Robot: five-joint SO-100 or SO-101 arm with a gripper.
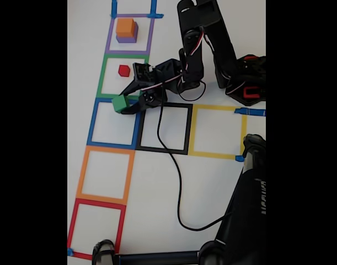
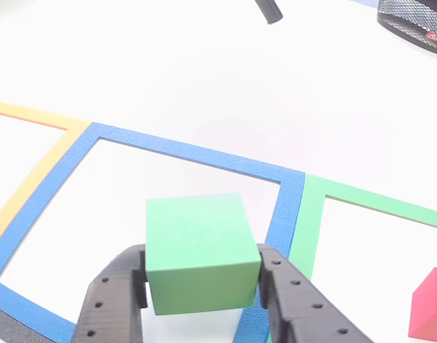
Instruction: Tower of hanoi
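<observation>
Clamping a green cube (image 1: 120, 103) (image 2: 200, 252) between its two black fingers (image 2: 111, 304), the gripper (image 1: 126, 104) (image 2: 201, 300) was seen over the top edge of the blue square (image 1: 114, 123) (image 2: 168, 150). A small red block (image 1: 124, 70) (image 2: 429, 306) lay inside the neighbouring green square (image 1: 123, 76) (image 2: 361, 200).

Bright white tabletop (image 1: 212, 182) under even light, black mesh basket (image 2: 415, 21) at its far edge
</observation>
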